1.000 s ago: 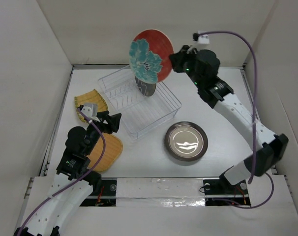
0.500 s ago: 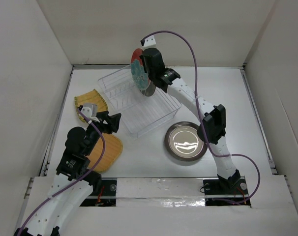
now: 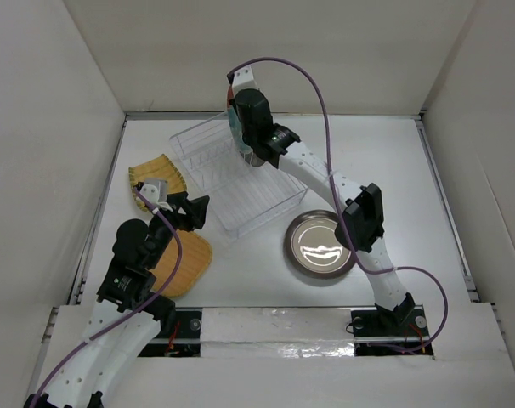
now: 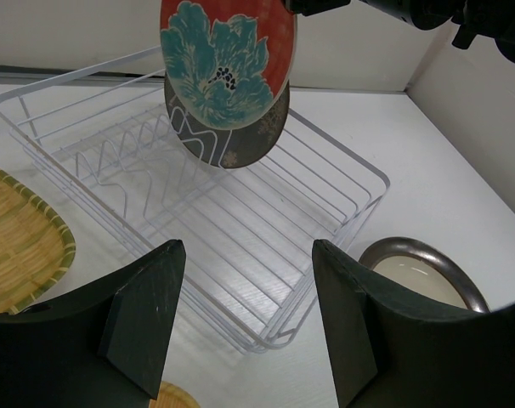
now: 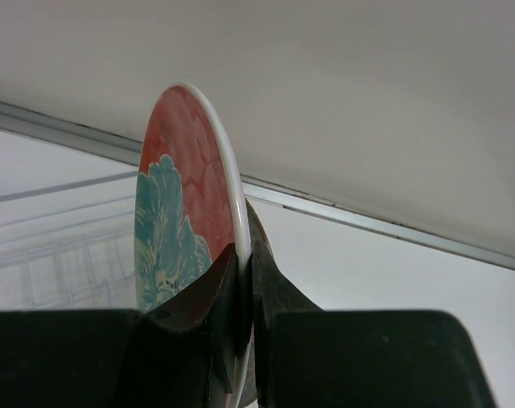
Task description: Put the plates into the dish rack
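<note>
Red round plate with teal flowers [image 4: 228, 59] stands on edge in the air above the far part of the clear wire dish rack [image 4: 240, 255], its painted face turned toward 9 o'clock in the top view. The right arm reaches a long way for it. From its base at 5 o'clock the arm runs up past a bent elbow, then stretches toward 11 o'clock across the rack's far corner. The right tool [image 5: 243, 255] is closed narrow on the plate's white rim, one finger on the painted face and one on the back.

Directly behind the red plate, seen from the left wrist, the dark round plate with a pale motif [image 4: 240, 136] stands tilted in the rack beside the row of upright prongs. The red plate's lower edge overlaps it, and whether the two touch cannot be told.

The left arm is folded low at 7 o'clock, its wrist aimed at the rack's near side. The left tool [image 3: 195, 212] is spread wide and holds nothing.

On the white counter [image 3: 410, 170], the shiny silver plate with a dark rim [image 3: 323, 244] lies flat at 4 o'clock from the rack. The ribbed yellow-orange fan-shaped plate [image 3: 160, 172] lies at 9 o'clock from it. The ribbed yellow-orange round plate [image 3: 188, 262] lies at 7 o'clock, partly under the left arm.
</note>
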Available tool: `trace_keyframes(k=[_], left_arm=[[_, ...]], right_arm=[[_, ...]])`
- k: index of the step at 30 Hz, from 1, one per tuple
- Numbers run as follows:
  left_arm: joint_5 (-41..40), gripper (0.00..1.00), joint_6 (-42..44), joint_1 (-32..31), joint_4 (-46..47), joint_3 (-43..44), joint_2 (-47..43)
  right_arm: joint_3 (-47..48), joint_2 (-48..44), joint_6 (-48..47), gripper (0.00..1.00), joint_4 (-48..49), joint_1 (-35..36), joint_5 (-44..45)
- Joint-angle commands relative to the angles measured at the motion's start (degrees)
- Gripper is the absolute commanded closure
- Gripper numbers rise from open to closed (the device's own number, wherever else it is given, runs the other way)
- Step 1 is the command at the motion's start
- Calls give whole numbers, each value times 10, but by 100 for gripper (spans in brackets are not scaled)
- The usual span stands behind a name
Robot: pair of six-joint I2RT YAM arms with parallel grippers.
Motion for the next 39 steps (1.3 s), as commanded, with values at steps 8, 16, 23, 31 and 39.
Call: trace_keyframes(k=[8,16,23,31,39], left_arm=[[-1,42,7,-2,16,21,4],[-1,42,8,-2,18,22,7],[-2,42,8,-2,18,22,8],[-4,42,8,-2,16,22,8],[-5,42,10,-2,18,22,16]], right_arm=[[-45,-60,5,100,151,-12,-1],[-163,-69,0,100,199,7,-25],[-140,-49,-75,100,241,7,-4],[-59,-31,-135,100,226,-35,-122],[-154,-66,-84,100,237,-41,-122]])
